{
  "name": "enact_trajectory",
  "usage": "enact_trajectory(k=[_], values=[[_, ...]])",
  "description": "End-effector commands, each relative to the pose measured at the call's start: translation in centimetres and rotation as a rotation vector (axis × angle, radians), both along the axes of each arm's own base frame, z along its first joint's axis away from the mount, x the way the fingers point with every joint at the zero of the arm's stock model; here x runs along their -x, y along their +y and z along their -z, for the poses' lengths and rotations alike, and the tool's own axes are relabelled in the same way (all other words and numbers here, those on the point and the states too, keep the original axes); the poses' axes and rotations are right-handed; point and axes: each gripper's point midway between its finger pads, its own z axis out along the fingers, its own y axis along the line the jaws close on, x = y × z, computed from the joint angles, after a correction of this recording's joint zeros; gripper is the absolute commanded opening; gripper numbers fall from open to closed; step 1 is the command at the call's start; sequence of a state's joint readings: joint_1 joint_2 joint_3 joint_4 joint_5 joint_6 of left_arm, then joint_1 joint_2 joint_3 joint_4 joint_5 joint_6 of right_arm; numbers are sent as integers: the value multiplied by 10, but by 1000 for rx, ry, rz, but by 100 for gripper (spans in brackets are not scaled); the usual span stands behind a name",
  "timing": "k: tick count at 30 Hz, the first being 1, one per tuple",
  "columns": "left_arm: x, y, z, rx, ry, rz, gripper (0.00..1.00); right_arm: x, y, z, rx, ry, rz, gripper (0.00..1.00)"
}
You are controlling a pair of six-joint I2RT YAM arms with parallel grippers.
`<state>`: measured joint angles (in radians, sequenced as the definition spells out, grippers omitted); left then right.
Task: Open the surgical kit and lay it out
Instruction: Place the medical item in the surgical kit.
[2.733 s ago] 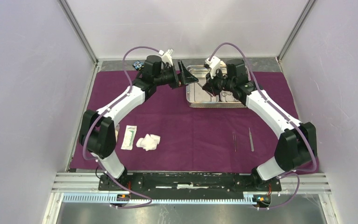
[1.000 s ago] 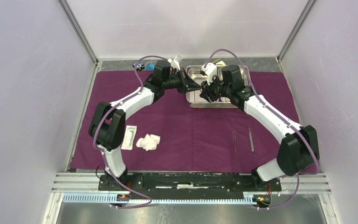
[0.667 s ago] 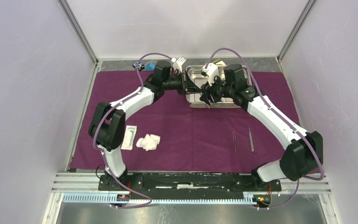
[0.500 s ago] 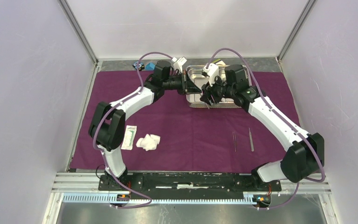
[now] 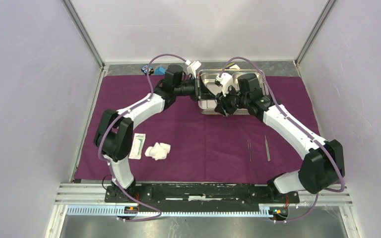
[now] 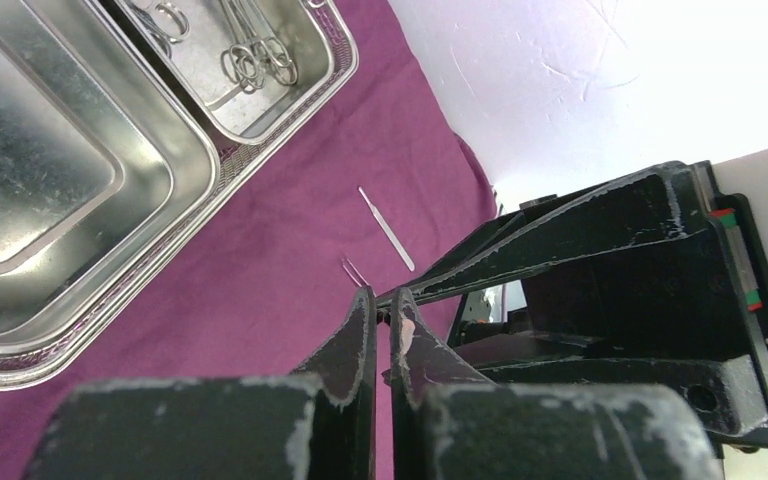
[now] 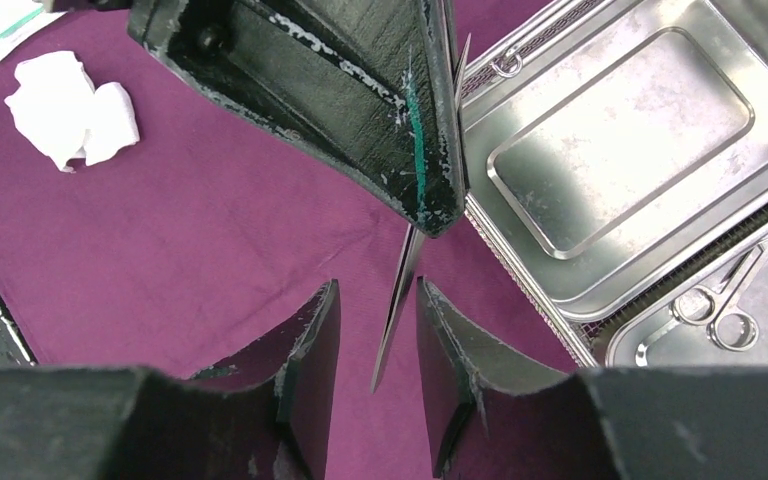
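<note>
Dark-purple cloth (image 5: pixel 188 129) lies flat and matte across the table, with the shiny two-compartment steel tray (image 7: pixel 620 130) at its 12 o'clock edge. At the tray's 7 o'clock corner the left gripper (image 6: pixel 382 300) is pressed together on a thin steel instrument (image 7: pixel 400 285). Its flat tip hangs between the right gripper's (image 7: pixel 377 290) spread fingers, a gap on either side. Ring-handled clamps (image 6: pixel 255 60) lie in one tray compartment. Crumpled white gauze wads (image 5: pixel 158 150) and a flat packet (image 5: pixel 138 145) sit at 8 o'clock, and two slim steel tools (image 5: pixel 267 148) lie at 4 o'clock.
</note>
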<state>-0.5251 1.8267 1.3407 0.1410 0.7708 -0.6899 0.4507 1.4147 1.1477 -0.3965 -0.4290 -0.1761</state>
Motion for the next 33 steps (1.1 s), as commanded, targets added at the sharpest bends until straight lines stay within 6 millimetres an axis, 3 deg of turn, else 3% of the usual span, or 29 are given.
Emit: enact_trajectory(k=[1, 7, 21, 33], values=[[8, -2, -30, 46, -128, 40, 2, -8, 6, -9, -27, -26, 10, 38], [11, -5, -28, 45, -122, 49, 2, -13, 7, -8, -20, -19, 25, 33], [13, -8, -17, 21, -108, 52, 2, -25, 4, -21, -1, -57, 56, 35], [12, -10, -15, 13, -100, 45, 2, -23, -2, -6, 38, -33, 68, 30]])
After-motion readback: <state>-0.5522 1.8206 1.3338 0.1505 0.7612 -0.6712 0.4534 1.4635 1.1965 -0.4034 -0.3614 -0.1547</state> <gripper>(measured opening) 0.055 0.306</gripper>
